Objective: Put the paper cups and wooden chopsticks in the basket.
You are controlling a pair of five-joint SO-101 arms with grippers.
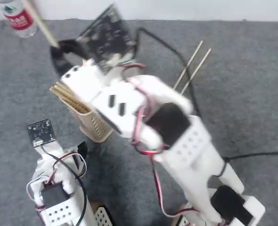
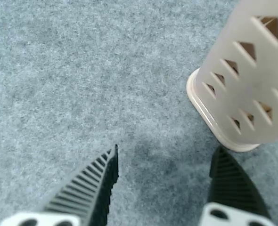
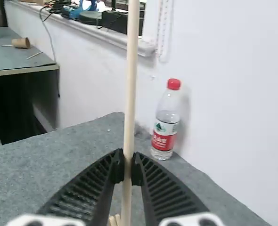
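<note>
From my end the right gripper (image 3: 125, 169) is clamped tight on one wooden chopstick (image 3: 129, 70), pinching it low down so the stick stands pretty much upright between the fingers. In the high view that arm is stretched out over the basket (image 1: 94, 125), and a handful of wooden sticks (image 1: 66, 94) shows at the basket's top. Two more chopsticks (image 1: 188, 65) lie side by side on the grey mat (image 1: 252, 94), well apart from the basket, off on the other side of that arm. The left gripper (image 2: 167, 155) is wide open with nothing in it, hanging just beside the foot of the basket. A water bottle (image 3: 165, 123) stands by the wall
</note>
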